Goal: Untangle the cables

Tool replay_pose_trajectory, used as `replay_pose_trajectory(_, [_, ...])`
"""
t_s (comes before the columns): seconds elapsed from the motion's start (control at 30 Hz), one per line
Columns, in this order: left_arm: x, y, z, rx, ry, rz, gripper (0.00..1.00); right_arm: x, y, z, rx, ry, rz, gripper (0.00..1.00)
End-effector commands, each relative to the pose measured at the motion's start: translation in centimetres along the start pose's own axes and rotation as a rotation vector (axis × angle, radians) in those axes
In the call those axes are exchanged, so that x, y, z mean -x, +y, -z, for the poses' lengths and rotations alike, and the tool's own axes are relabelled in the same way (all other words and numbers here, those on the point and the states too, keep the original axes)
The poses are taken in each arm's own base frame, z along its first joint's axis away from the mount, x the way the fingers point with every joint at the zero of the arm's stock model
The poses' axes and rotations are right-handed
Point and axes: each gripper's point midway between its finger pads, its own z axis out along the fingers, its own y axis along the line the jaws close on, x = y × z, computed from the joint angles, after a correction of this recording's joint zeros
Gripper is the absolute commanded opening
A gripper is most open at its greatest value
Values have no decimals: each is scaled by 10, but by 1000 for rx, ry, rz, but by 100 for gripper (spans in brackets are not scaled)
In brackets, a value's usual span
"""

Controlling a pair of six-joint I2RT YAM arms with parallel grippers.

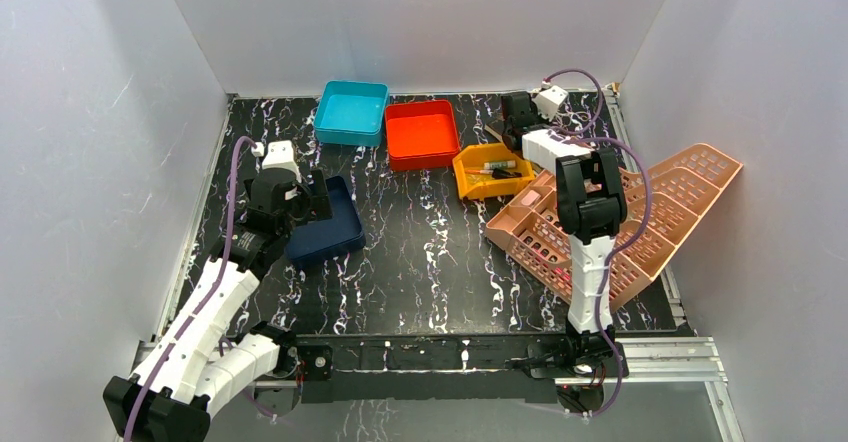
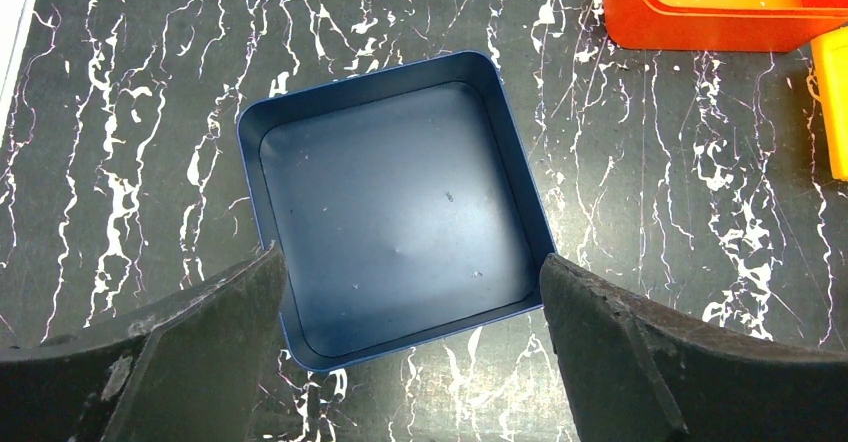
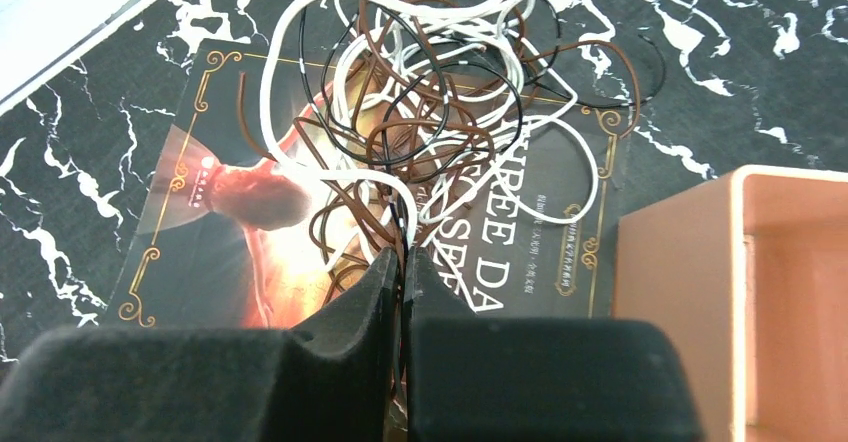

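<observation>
The cables (image 3: 430,92) are a tangle of thin white, brown and black loops lying on a dark book cover (image 3: 210,232) in the right wrist view. My right gripper (image 3: 402,257) is shut on the near edge of the tangle, with white and brown strands running down between its closed fingers. From above, the right gripper (image 1: 516,112) reaches to the back of the table, and the arm hides part of the cables there. My left gripper (image 2: 412,262) is open over the near edge of a dark blue tray (image 2: 520,152), holding nothing.
A pink slotted basket (image 1: 690,192) lies tilted at the right, its wall (image 3: 680,292) close beside the book. A yellow bin (image 1: 475,177), a red tray (image 1: 420,132) and a light blue tray (image 1: 352,112) stand at the back. The dark blue tray (image 1: 335,237) sits left of centre.
</observation>
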Motion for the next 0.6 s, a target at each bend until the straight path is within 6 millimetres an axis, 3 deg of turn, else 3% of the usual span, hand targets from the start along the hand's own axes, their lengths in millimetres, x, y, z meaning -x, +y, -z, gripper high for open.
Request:
replay_pose_trajectory(0.0, [4, 0, 1, -7, -18, 1, 98, 55, 3, 28, 16, -134, -22, 9])
replay_pose_trajectory(0.3, [3, -1, -1, -9, -10, -4, 98, 123, 1, 72, 65, -285, -35, 3])
replay_pose_trajectory(0.57, [2, -1, -1, -7, -9, -7, 98, 143, 7, 106, 169, -298, -18, 0])
